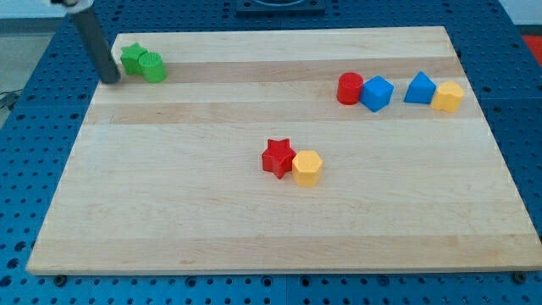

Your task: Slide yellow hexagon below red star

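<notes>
My tip (111,80) rests on the bench (254,229) at its far left corner, just left of a green star (131,58); whether it touches that block cannot be told. The rod rises from the tip toward the view's top left and runs out of frame. There is no pincer on this arm, only the rod, so nothing is spread or pinched.

A green cylinder (153,67) sits touching the green star on its right, and the pair lies close to the bench's far edge.

The yellow hexagon (307,168) lies near the middle of the bench, touching the red star (278,158) on that star's right and a little nearer to the view's bottom. So it stands beside the star at the lower right, not directly below it. Both are well apart from my tip.

On the far right a row of four blocks stands. A red cylinder (350,88) is at its left end, with a blue cube (377,93) touching it on the right. After a small gap comes a blue block (419,88) with a sloped top, its exact shape unclear, and a yellow block (448,97) touching it at the row's right end.

The bench is pale wood, lying on a blue perforated base (521,93).
</notes>
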`<action>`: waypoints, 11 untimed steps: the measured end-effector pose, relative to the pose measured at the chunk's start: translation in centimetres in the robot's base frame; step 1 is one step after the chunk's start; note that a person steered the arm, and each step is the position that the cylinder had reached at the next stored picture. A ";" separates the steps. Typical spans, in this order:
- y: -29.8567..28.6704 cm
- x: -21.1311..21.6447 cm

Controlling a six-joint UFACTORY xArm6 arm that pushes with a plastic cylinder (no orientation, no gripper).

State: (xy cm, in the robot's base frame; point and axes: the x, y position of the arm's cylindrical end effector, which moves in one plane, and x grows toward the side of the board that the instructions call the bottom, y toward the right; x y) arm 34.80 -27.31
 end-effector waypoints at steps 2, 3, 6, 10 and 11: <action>17.2 10.2; 29.7 10.2; 40.7 10.6; 39.7 18.4; 37.3 18.4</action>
